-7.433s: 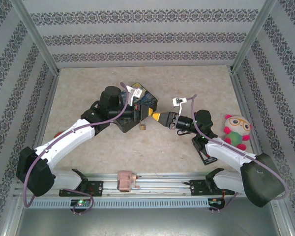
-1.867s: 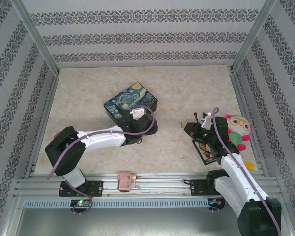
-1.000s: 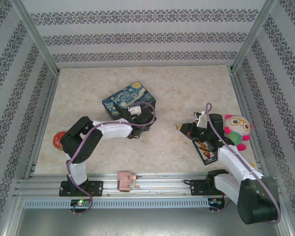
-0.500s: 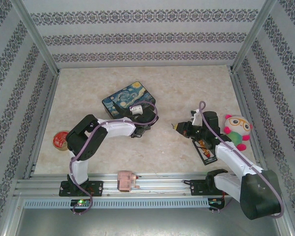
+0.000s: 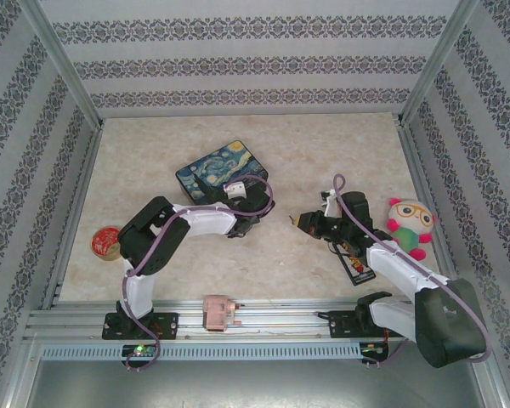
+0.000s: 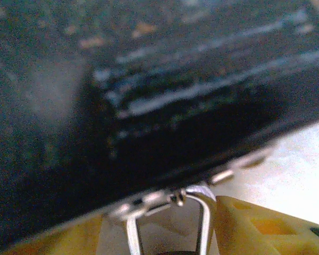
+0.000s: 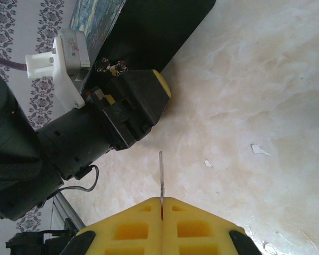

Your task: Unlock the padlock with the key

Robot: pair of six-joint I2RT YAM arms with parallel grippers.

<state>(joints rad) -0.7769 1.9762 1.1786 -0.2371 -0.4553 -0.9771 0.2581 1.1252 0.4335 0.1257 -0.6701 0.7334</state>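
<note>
Top external view: the left gripper (image 5: 240,223) is pushed in at the near edge of the starry-night box (image 5: 223,168), and the right gripper (image 5: 303,221) hangs a little to its right over the table (image 5: 340,153), tips pointing toward it with bare table between the two. The padlock itself is too small and too covered to make out here. Left wrist view: the padlock (image 6: 204,218) shows as a thin silver shackle hooked through a small metal fitting at the box's lower edge. The shackle looks closed, and the brass body is cut off below the frame. The yellow fingers (image 6: 266,228) stand apart on either side of the shackle, close to it, but I cannot tell whether they press on the lock. Right wrist view: the two yellow pads are together, clamped on the key (image 7: 161,178), which sticks out as a thin blade seen edge-on. It is aimed toward the left gripper's yellow-tipped end beside the box but is clearly apart from it. By my reading, the key is in hand and the lock is being steadied, while insertion, turning and release of the shackle are all not yet done.
</note>
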